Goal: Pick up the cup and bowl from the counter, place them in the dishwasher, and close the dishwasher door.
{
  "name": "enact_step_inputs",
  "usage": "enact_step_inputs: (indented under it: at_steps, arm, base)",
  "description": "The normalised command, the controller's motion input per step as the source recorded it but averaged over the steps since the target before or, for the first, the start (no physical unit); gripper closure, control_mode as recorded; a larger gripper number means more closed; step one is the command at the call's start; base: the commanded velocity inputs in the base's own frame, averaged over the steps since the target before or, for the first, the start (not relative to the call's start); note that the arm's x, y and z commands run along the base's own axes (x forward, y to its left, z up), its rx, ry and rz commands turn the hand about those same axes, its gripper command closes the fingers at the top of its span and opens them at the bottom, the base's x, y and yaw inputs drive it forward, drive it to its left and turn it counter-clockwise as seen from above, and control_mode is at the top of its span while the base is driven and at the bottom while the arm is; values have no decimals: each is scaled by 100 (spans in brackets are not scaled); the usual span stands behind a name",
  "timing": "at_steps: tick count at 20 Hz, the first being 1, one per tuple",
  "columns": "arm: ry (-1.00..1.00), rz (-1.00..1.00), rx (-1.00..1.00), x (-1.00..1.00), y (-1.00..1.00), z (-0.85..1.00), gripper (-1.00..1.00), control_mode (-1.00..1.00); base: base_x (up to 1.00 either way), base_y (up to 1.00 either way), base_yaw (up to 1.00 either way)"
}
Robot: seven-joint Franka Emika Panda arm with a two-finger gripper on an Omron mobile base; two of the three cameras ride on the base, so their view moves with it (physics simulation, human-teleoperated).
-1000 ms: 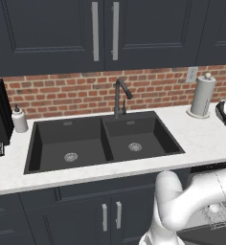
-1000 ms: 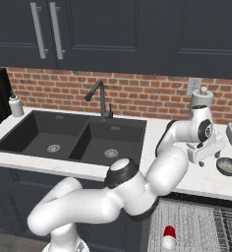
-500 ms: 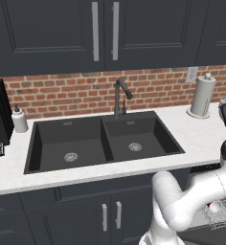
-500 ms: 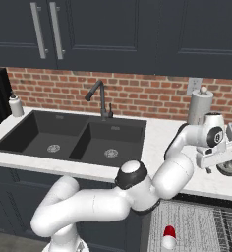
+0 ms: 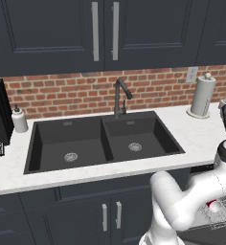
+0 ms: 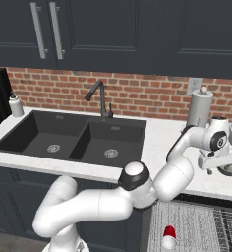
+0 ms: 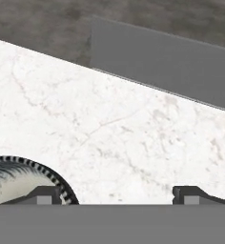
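Bowl (image 6: 230, 170) on the counter (image 6: 162, 142) at the right edge of the right base frame, with the gripper (image 6: 217, 167) just beside it.

In the hand view the bowl (image 7: 24, 181), pale inside with a black-and-white striped rim, sits at the lower left, one dark fingertip (image 7: 43, 194) overlapping its rim and the other (image 7: 193, 194) far to the right over bare stone; the claw stands wide apart, holding nothing. The cup (image 6: 168, 236), red, lies low in that right base frame on the pale wire rack of the dishwasher (image 6: 196, 226). A paper-towel roll (image 6: 199, 108) stands above the gripper by the brick wall; the black double sink (image 6: 73, 140) fills the frame's left middle.
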Motion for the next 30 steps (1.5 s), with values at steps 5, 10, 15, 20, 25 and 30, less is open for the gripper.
enact_step_inputs:
  at_steps: [5, 10, 15, 20, 25, 30]
  arm:
    - [-17, -1, -12, 5, 0, -22, -100, -100]
    - [-12, -1, -13, 7, 0, -29, -100, -100]
    - [-3, -1, -10, 13, 0, -37, -100, -100]
    - [0, -1, -6, 23, 0, -28, -100, -100]
    - [0, -1, -3, 36, -2, -13, -100, -100]
    - [0, -1, -2, 32, -7, -11, -100, -100]
  base:
    - [0, 0, 0]
    - [0, 0, 0]
    - [0, 0, 0]
    - [0, 0, 0]
    - [0, 0, 0]
    - [0, 0, 0]
